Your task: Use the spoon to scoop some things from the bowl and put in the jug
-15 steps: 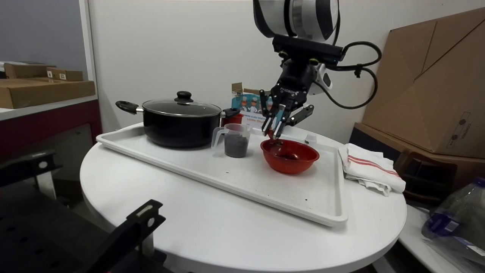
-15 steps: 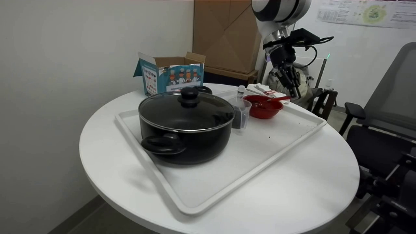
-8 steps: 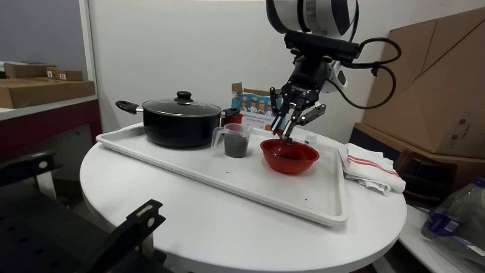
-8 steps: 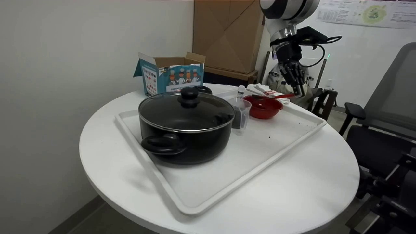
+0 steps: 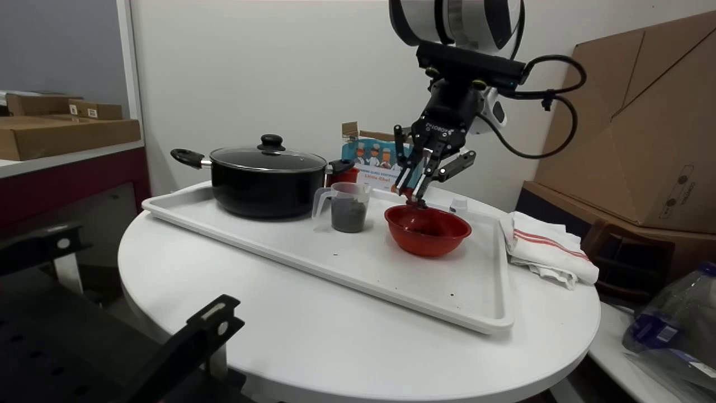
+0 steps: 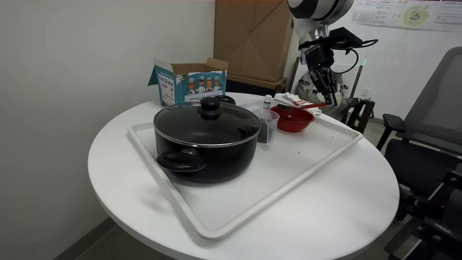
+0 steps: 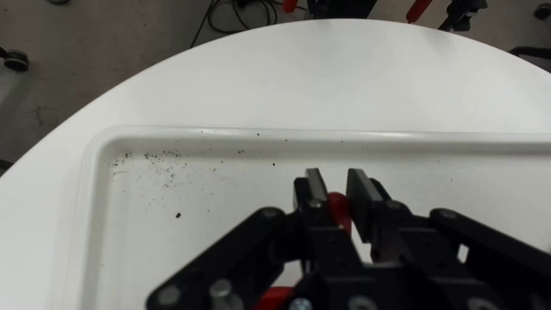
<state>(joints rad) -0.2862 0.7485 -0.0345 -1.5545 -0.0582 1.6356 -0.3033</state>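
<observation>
Wrist view: my jaws pinch the red handle of the spoon (image 7: 339, 210) between their tips. The bowl (image 5: 429, 245) is round, shallow and glossy red; it stands upright on the white tray (image 5: 319, 246), with dark material (image 5: 425, 230) at the bottom. The jug (image 5: 351, 205) is clear, with a side handle; it stands upright on the same tray, between the black pot (image 5: 268, 190) and the bowl, and contains a dark grey fill (image 5: 348, 218). In an exterior view the spoon is nearly level, its dark head (image 6: 284, 107) seen against the bowl's rim. I cannot tell whether it carries a load. Change against one second earlier: the head, then down inside the bowl, is raised to the rim line, and the handle slopes less. Bowl and jug: positions unchanged.
</observation>
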